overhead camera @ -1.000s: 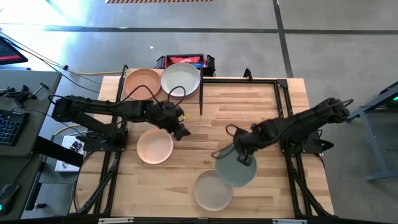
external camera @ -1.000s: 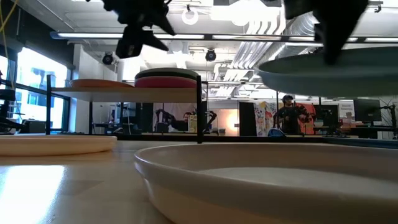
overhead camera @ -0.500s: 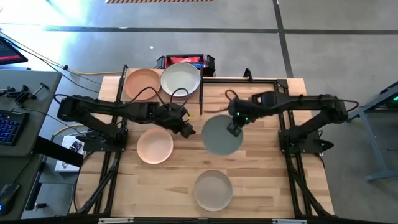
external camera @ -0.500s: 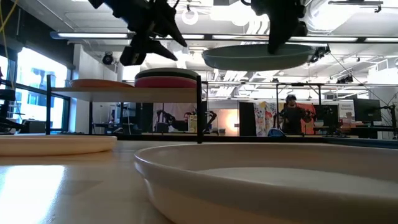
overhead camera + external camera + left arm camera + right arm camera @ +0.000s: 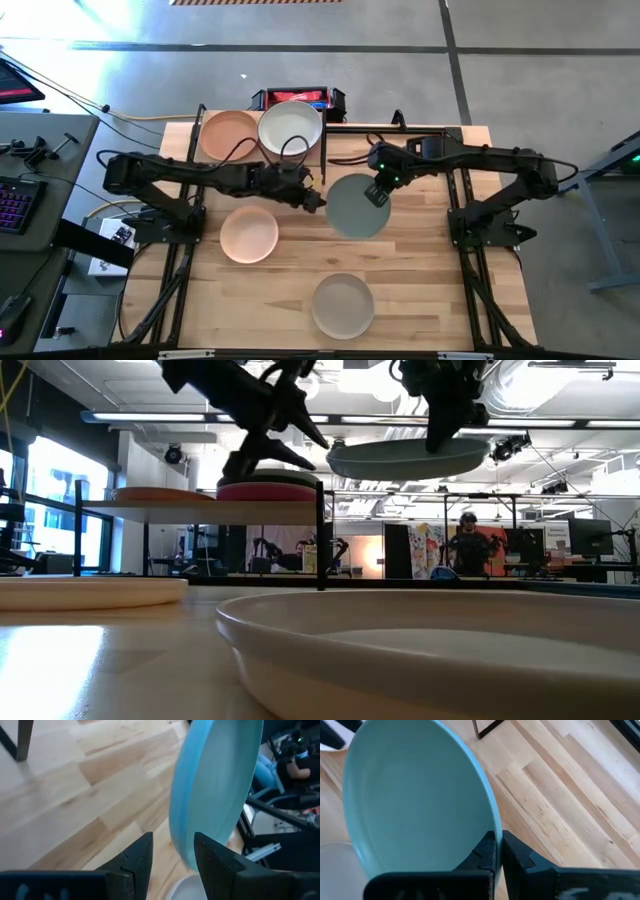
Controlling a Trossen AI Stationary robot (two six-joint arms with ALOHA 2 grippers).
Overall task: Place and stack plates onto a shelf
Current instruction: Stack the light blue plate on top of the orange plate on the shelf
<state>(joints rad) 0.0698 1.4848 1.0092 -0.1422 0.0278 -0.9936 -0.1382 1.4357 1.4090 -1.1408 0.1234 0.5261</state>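
Sage green plate (image 5: pixel 355 207) hangs pinched in my right gripper (image 5: pixel 378 193), just beside the shelf (image 5: pixel 200 507); my left gripper (image 5: pixel 312 201), fingers spread, flanks its rim.

right gripper (image 5: pixel 378 193) carried the sage green plate (image 5: pixel 355 206) from near the beige plate (image 5: pixel 342 305) up toward the shelf (image 5: pixel 200 507), and the left gripper (image 5: pixel 318 203) slid over to its rim

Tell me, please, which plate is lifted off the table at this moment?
The sage green plate: the right gripper pinches its rim and holds it in the air. The peach plate and beige plate lie on the table.
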